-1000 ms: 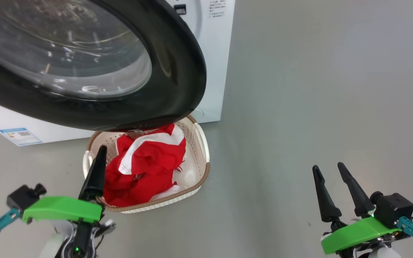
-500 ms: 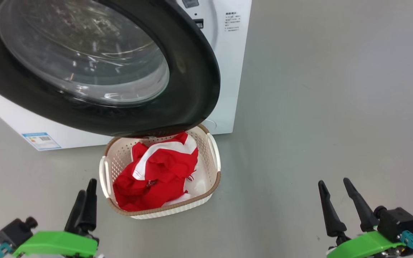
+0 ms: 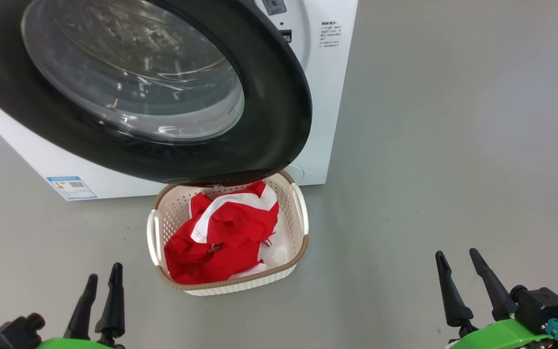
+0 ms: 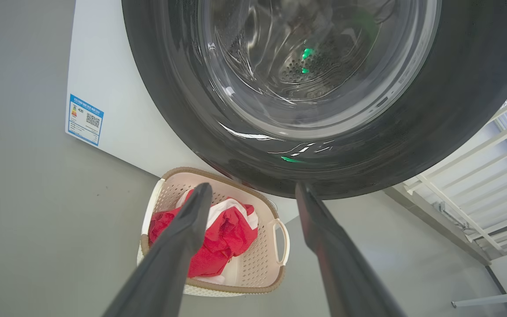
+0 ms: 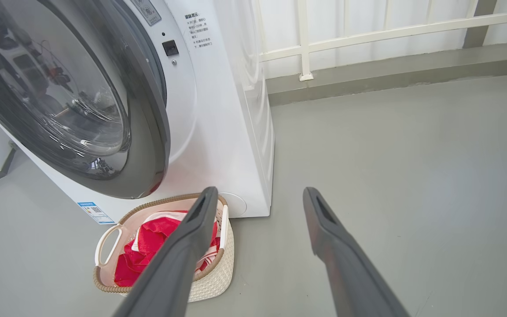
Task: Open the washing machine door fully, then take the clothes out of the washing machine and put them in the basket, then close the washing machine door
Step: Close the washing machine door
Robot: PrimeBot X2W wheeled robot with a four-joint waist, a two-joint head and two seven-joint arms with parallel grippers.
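Observation:
The washing machine (image 3: 325,97) is a white box, and the washing machine door (image 3: 279,121), black-rimmed with a glass bowl, stands swung out from its front (image 5: 148,145). The door's lower rim (image 4: 236,149) overhangs the far end of the basket (image 3: 303,242), which sits on the floor. The clothes (image 3: 221,237), red with white trim, lie piled inside the basket (image 4: 280,281) (image 5: 211,281). They also show as red cloth in both wrist views (image 4: 229,240) (image 5: 145,246). My left gripper (image 3: 104,272) (image 4: 252,189) is open and empty, near-left of the basket. My right gripper (image 3: 456,252) (image 5: 260,191) is open and empty, off to the right.
A blue label (image 3: 71,187) marks the machine's lower front corner. Grey floor (image 3: 453,145) stretches to the right of the machine and basket. A white railing (image 5: 368,31) and a low kerb run behind the machine.
The camera has shifted, so the machine and basket sit further right in view. My left gripper has drawn back from over the basket's near-left rim. The clothes have not moved.

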